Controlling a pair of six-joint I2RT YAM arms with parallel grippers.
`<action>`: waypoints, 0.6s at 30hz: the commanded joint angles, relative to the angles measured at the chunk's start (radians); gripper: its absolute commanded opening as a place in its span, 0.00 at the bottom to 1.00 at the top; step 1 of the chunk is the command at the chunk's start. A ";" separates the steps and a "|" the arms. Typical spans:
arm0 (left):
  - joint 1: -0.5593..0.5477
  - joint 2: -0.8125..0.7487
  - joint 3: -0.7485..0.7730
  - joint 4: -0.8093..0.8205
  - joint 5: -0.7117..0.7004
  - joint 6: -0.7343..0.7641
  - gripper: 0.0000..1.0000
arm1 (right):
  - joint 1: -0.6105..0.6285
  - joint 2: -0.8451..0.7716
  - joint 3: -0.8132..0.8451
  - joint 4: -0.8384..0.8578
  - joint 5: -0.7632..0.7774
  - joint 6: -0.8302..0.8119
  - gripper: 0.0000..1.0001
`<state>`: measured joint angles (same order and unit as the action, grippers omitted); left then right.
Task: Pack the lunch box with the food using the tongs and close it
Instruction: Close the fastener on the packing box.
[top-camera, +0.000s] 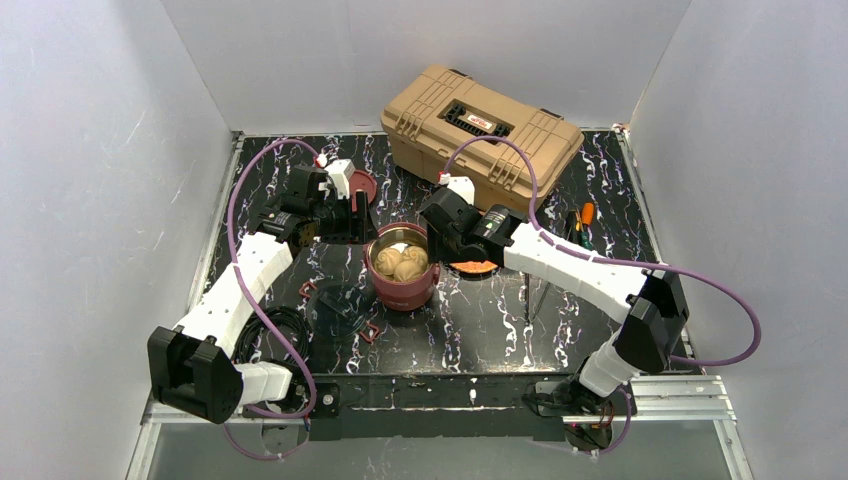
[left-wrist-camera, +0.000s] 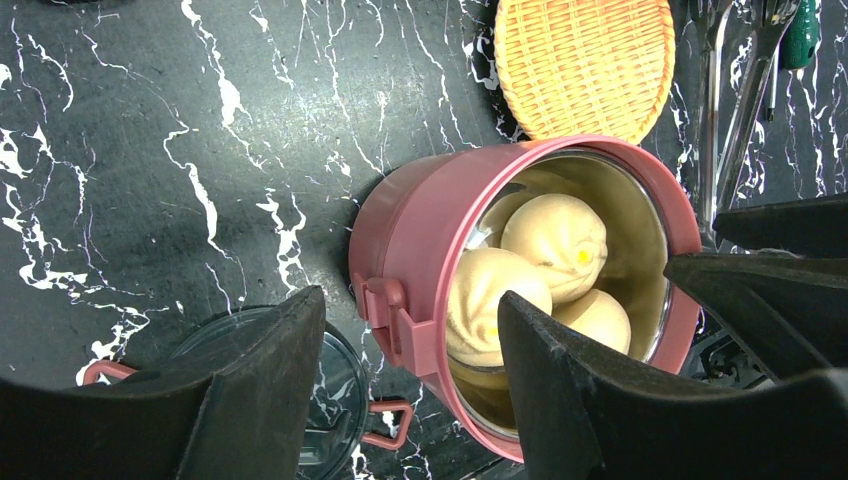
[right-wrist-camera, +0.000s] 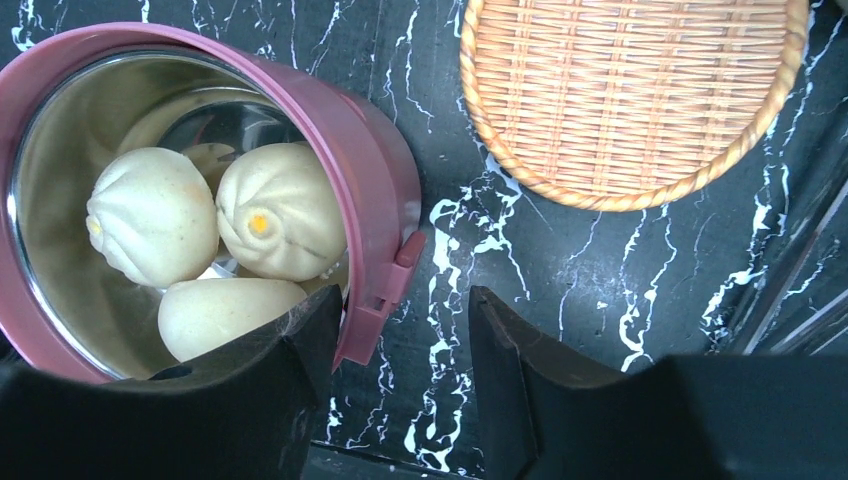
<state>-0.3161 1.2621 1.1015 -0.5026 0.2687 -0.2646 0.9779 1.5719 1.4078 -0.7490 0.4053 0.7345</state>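
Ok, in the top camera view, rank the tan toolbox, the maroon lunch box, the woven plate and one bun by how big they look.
1. tan toolbox
2. maroon lunch box
3. bun
The woven plate is mostly hidden in this view, so unranked.

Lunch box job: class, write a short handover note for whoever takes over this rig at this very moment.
Left hand: open, straddling the lunch box rim at a latch, nothing held.
Right hand: open, straddling the opposite rim, nothing held.
Buns: at least three inside the box, which has no lid on.
Woven plate: no food on the part in view.
Tongs: lying unheld on the table beyond the plate.
Maroon lid: rear left.
Done: buns packed. Left: lid on, clasp shut.
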 joint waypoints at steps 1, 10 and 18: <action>0.002 -0.035 -0.010 -0.011 -0.016 0.011 0.61 | 0.011 -0.005 -0.005 0.043 -0.009 0.036 0.57; 0.002 -0.035 -0.010 -0.011 -0.022 0.012 0.61 | 0.019 0.027 -0.031 0.066 0.011 0.036 0.44; 0.002 -0.042 -0.011 -0.011 -0.028 0.013 0.61 | 0.028 0.069 0.004 0.039 0.108 -0.016 0.17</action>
<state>-0.3161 1.2621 1.0977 -0.5026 0.2493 -0.2619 1.0019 1.6039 1.3888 -0.6743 0.4362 0.7620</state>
